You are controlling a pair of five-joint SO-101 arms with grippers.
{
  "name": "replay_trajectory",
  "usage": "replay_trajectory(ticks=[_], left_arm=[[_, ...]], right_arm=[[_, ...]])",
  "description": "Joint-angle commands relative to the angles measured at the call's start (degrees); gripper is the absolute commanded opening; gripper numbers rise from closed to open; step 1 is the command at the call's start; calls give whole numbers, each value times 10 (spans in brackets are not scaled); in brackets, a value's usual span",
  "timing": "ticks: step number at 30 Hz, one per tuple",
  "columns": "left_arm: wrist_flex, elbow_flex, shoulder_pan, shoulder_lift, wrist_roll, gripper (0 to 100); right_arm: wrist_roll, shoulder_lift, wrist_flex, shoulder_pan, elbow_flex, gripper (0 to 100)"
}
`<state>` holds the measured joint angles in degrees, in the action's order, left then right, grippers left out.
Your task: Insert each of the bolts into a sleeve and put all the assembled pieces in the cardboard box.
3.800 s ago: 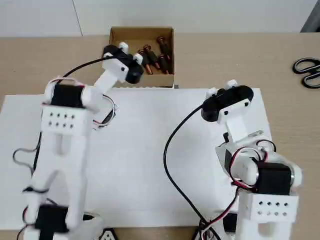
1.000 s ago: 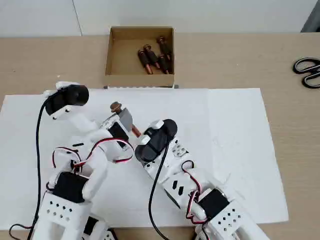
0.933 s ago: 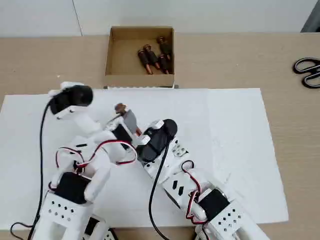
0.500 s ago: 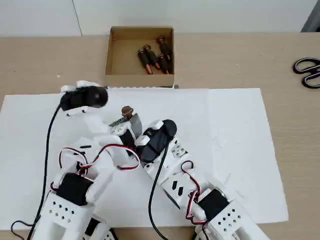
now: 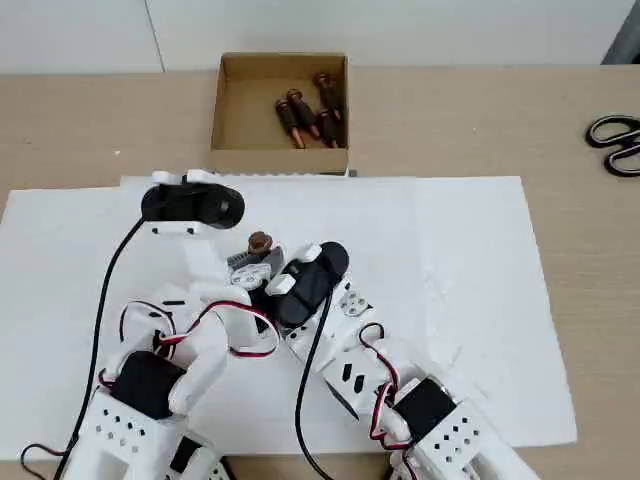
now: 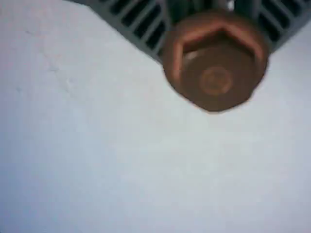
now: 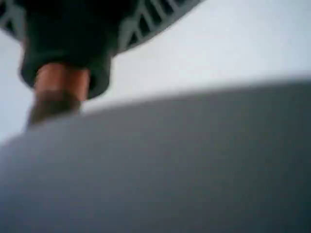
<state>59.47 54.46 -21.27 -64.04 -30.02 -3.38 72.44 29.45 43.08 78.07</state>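
Grasping bolt (image 6: 214, 73) in left gripper (image 5: 255, 262), sleeve (image 7: 68, 43) in right gripper (image 5: 272, 287), joined over the middle of the paper (image 5: 450, 260).

— Entry: type of place?
— Robotics lab bench, or a hobby workbench; indoors.
— Grounds?
— Item: left arm (image 5: 150, 385) and right arm (image 5: 435, 415), white plastic, with exposed wires (image 5: 232, 322). Item: light wooden table (image 5: 470, 120) against a plain white wall (image 5: 400, 30). Item: white paper sheet (image 5: 470, 290) as work surface. Item: scissors (image 5: 612, 132); cardboard box (image 5: 230, 115).
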Motion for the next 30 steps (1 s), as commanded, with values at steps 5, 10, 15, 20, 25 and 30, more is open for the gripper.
replay_trajectory(ticks=[5,10,15,20,25,30], left_arm=[[28,-3,1,0,4,6],[45,2,-13,0,7,6],[57,46,-90,0,8,6],[56,64,-100,0,7,6],[55,73,-100,0,8,6],[46,68,-98,-1,8,13]], right_arm=[[-4,16,-19,-2,-36,3],[-13,16,-19,-2,-55,3],[-48,16,-20,-2,-57,3],[-47,16,-20,0,-62,3],[-47,16,-20,0,-69,3],[-47,16,-19,0,-69,3]])
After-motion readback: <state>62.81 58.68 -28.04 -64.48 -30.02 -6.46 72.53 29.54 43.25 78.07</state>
